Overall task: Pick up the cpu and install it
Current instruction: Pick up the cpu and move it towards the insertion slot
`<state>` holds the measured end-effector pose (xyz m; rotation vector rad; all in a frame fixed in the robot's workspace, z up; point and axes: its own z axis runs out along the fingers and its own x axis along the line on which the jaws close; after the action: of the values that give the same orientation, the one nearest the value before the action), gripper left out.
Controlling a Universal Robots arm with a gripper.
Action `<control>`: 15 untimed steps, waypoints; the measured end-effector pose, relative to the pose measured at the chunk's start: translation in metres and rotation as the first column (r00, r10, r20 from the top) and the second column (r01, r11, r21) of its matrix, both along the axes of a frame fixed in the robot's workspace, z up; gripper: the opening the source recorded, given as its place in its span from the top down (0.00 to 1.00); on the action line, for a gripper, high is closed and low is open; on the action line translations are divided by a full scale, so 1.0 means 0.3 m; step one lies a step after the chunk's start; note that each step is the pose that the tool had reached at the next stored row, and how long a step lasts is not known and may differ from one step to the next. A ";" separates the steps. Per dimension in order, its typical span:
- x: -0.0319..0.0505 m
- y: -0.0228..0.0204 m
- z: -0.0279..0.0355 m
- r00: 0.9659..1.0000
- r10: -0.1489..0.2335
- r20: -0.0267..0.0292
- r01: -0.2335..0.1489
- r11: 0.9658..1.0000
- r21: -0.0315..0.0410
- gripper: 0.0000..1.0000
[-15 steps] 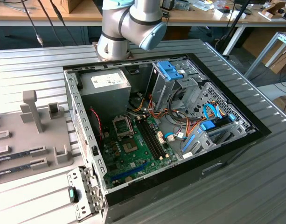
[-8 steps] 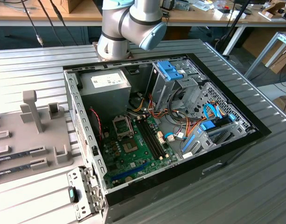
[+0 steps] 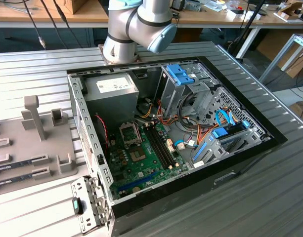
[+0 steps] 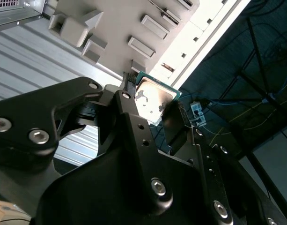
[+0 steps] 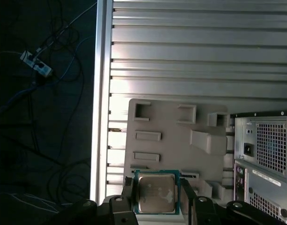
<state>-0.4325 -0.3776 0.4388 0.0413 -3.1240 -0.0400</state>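
The cpu (image 5: 156,194) is a small square chip with a silvery top and a thin green rim. In both wrist views it sits between the two black fingers of my gripper (image 5: 156,198), which is shut on it from two opposite sides. The cpu (image 4: 152,101) and gripper (image 4: 151,104) hang over the edge of a grey fixture plate (image 5: 171,122) near the table's edge. In the exterior view, the open computer case (image 3: 240,163) shows the green motherboard with its cpu socket (image 3: 130,133) standing open and bare.
The arm's base joints (image 3: 136,24) rise behind the case. Inside the case are a grey power-supply box (image 3: 111,94), memory slots (image 3: 161,145), cables and blue-tabbed drive cages (image 3: 183,74). The fixture plate (image 3: 37,148) carries raised blocks. Beyond the table edge (image 5: 99,117) lies dark floor with cables.
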 end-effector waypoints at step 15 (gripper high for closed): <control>0.019 -0.010 0.000 1.000 0.000 0.000 0.000 1.000 0.000 0.53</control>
<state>-0.4269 -0.3806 0.4387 0.0413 -3.1241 -0.0401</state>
